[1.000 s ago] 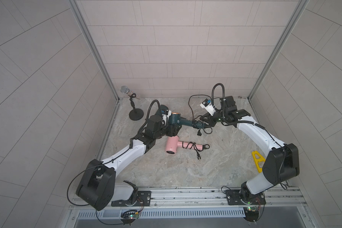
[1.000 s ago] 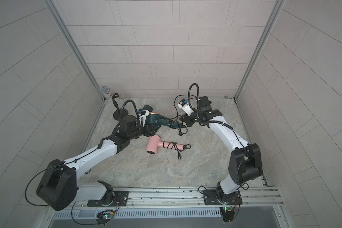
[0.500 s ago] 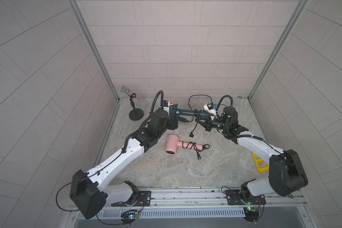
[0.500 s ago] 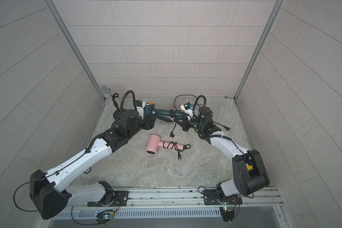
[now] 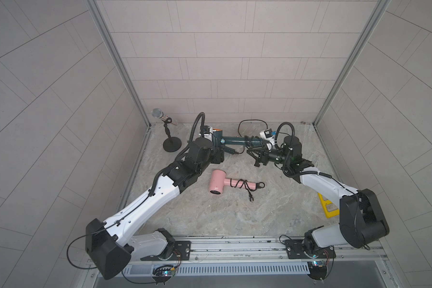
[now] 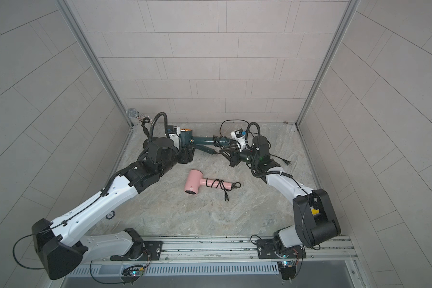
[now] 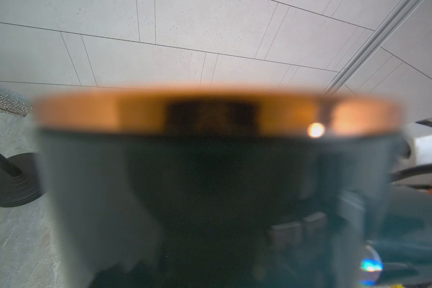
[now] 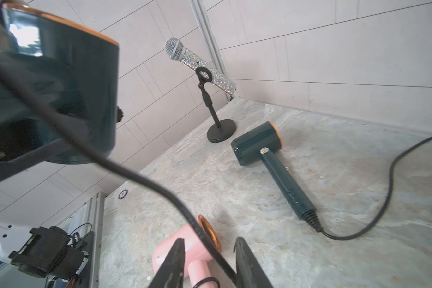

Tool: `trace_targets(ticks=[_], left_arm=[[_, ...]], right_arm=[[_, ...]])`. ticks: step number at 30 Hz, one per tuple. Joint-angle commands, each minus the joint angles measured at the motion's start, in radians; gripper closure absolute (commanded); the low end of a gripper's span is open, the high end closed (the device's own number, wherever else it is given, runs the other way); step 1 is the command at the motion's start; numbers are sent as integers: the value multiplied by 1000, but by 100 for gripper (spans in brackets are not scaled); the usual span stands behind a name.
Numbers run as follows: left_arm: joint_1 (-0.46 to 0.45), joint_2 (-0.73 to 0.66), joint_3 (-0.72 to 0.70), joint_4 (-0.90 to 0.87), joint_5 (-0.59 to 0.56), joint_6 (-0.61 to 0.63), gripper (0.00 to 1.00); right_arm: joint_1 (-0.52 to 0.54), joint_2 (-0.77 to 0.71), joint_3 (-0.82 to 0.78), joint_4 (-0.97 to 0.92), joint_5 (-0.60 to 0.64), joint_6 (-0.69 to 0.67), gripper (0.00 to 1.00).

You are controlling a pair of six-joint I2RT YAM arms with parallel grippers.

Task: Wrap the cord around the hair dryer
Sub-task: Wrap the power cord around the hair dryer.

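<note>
In both top views the dark teal hair dryer with a copper rim (image 5: 235, 141) hangs above the table in the upper middle of the frame. Its head is clenched in the left gripper (image 5: 213, 142), and the handle's long axis runs across the frame toward the right. Turns of the black cord (image 5: 247, 142) already sit on the handle near its tail.

The right gripper (image 5: 255, 157) hovers just below that tail end, so its arm is clearly the nearer one to the loose cord. The right wrist view shows its jaws parted, with the cord (image 8: 145, 179) running slack between them and not pinched. I judge the next loop must go around the handle, crosswise to its axis.

Room is tight there. The tiled back wall (image 5: 235, 99) stands close behind, and a second teal dryer (image 6: 205, 149) lies on the marbled grey table (image 5: 210, 219) just under the held one. The pink hair dryer (image 5: 218, 183), its own cord wound on, lies toward frame centre. Bare table lies lower in the frame.
</note>
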Motion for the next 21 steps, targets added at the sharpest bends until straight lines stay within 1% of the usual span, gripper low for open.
trace_targets(ticks=[1, 8, 13, 15, 18, 21], left_arm=[[-4, -46, 75, 12, 20, -5, 100], [-8, -35, 130, -36, 76, -16, 100], [-10, -29, 157, -65, 62, -14, 100], [-9, -25, 170, -79, 41, -12, 100], [-9, -12, 198, -120, -15, 8, 100], [-9, -5, 213, -135, -16, 12, 100]], right_arm=[[-10, -25, 23, -37, -18, -44, 64], [-9, -10, 11, -12, -27, -35, 58], [3, -17, -2, -23, -54, -56, 52], [8, -41, -30, -51, -55, -79, 51], [8, -119, -99, -100, -17, -127, 49], [7, -194, -141, -148, 8, -164, 45]])
